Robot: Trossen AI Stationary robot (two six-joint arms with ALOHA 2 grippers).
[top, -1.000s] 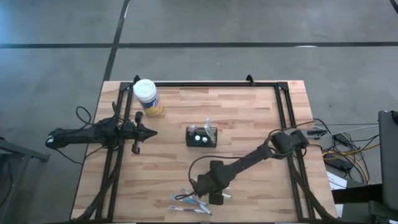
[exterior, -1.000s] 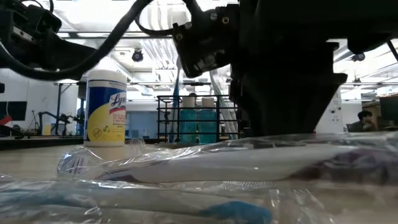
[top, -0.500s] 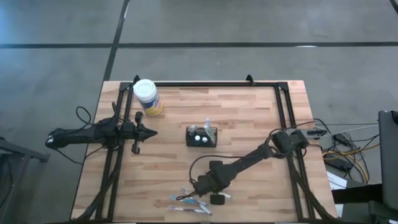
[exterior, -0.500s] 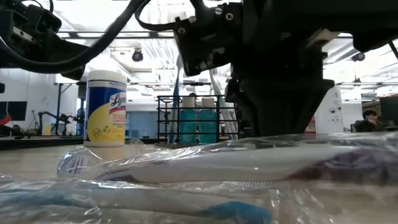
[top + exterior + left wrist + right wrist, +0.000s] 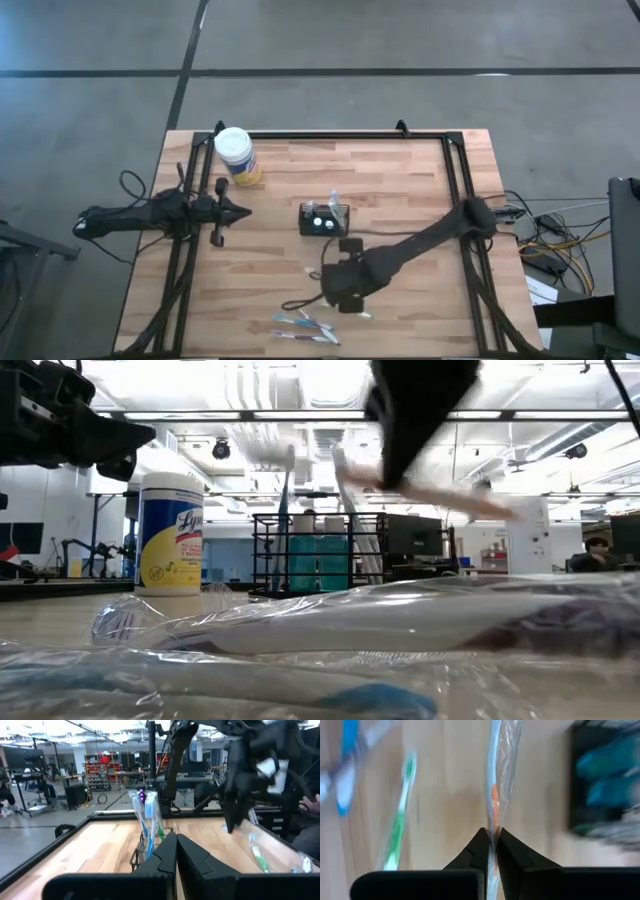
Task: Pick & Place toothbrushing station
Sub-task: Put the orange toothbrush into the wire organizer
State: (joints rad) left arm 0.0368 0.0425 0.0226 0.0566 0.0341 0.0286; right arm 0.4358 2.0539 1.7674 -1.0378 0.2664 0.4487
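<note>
One wooden desk (image 5: 400, 190) amid grey floor; right claw (image 5: 491, 842) pinching wrapped toothbrush (image 5: 496, 795) near toothbrushing station (image 5: 325, 218); left claw (image 5: 175, 851) closed, empty.

Dark jointed arms (image 5: 420, 246), black cables (image 5: 128, 183)

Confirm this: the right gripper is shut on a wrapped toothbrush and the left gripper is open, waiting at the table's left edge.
Not quite. The left gripper is shut, its fingers pressed together in the left wrist view. The rest holds: the right gripper is shut on a wrapped toothbrush, and the left one waits at the table's left edge.
</note>
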